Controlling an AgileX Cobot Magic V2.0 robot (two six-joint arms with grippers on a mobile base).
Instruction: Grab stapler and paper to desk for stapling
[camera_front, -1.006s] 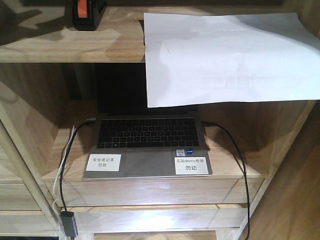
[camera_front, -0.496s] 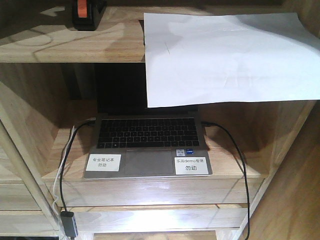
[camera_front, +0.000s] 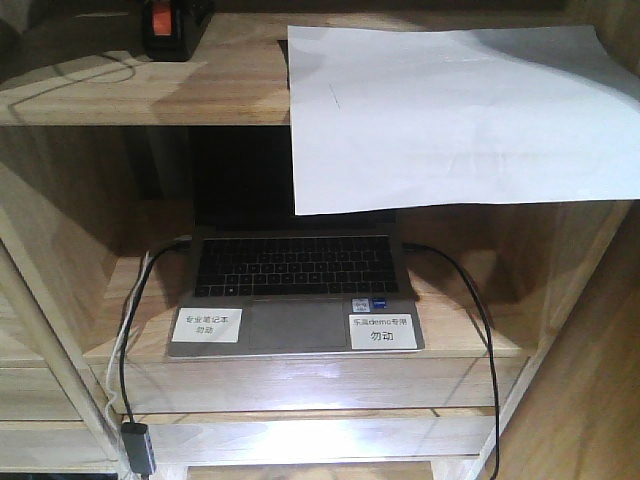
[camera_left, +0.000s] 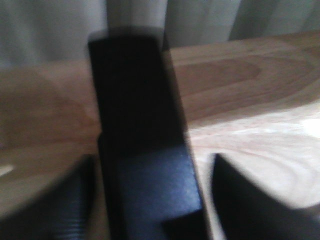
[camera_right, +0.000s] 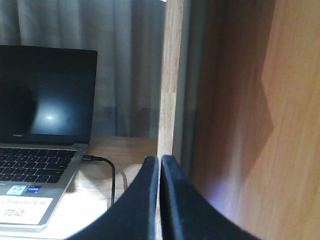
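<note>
1. The stapler stood at the far left of the upper shelf, partly cut off by the top edge of the front view. It had not left the shelf.
2. The left gripper was at the stapler. Its wrist view was blurred, but the fingers stood apart, one on either side of the black body. A strip of wood showed between the body and the finger on the picture's right. Contact on the other side could not be told. Judgement: a grasp lined up, not closed.
3. The paper lay on the same shelf, to the right. Its front part hung over the shelf edge, in front of the screen of the laptop below. No gripper appeared near it.
4. The right gripper had its fingers pressed together on nothing. It sat in front of the laptop compartment, to the right of the laptop and just before the wooden upright.
5. No tabletop could be identified in any view.
6. Assessment: the task was at an early stage, with neither item delivered. Outstanding steps:
   - close on the stapler and lift it clear;
   - collect the paper, most likely with the right arm;
   - carry both to the tabletop and staple.
</note>
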